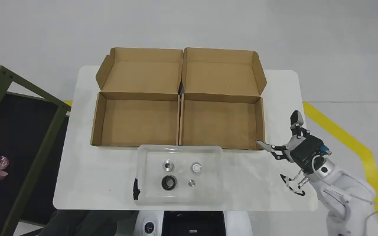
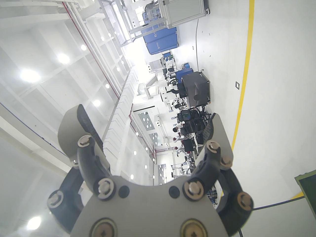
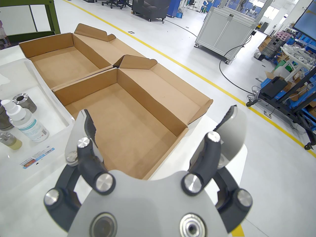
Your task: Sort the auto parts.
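A clear plastic tray (image 1: 147, 154) stands at the table's front, holding a metal cylinder (image 1: 169, 165), a black ring (image 1: 170, 182), a white-capped bottle (image 1: 196, 167) and a small metal piece (image 1: 191, 183). Behind it lie two open, empty cardboard boxes, left (image 1: 137, 121) and right (image 1: 221, 124). My right gripper (image 1: 280, 133) hangs open and empty off the right box's front right corner. In the right wrist view, the gripper (image 3: 160, 124) looks over that box (image 3: 128, 114), with the cylinder (image 3: 24, 102) and bottle (image 3: 27, 122) to the left. My left gripper (image 2: 148, 114) is open, empty and pointed at the room.
The white table (image 1: 277, 88) has bare strips right of the boxes and left of the tray. A dark piece (image 1: 136, 189) sits against the tray's left front edge; I cannot tell what it is. A green frame cart (image 1: 29, 147) stands off the table's left side.
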Action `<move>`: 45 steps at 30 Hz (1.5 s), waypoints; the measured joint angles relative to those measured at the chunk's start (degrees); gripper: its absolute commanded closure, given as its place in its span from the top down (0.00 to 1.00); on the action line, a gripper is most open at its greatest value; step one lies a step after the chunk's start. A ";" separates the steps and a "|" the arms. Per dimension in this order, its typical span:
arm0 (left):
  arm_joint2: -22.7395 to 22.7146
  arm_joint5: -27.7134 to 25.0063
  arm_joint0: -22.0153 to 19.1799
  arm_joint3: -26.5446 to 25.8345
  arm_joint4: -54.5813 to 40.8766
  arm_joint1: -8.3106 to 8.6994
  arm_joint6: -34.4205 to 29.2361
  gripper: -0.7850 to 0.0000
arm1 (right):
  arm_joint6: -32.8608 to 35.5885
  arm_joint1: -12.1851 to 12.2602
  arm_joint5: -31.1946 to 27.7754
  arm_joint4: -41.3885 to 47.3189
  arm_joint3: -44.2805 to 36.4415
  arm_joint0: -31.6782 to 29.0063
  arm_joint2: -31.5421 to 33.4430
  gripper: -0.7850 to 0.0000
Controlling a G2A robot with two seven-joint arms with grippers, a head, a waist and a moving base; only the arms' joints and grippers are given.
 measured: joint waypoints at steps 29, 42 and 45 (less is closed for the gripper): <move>0.00 0.00 0.00 0.00 0.00 0.00 0.00 1.00 | 11.45 1.02 -10.73 2.24 1.67 5.30 -7.24 1.00; 0.00 0.00 0.00 0.00 0.00 0.00 0.00 1.00 | 25.32 1.59 -16.04 7.80 1.59 13.40 -20.79 1.00; 0.00 0.00 0.00 0.00 0.00 0.00 0.00 1.00 | 27.66 1.63 -16.61 8.66 1.39 14.58 -24.33 1.00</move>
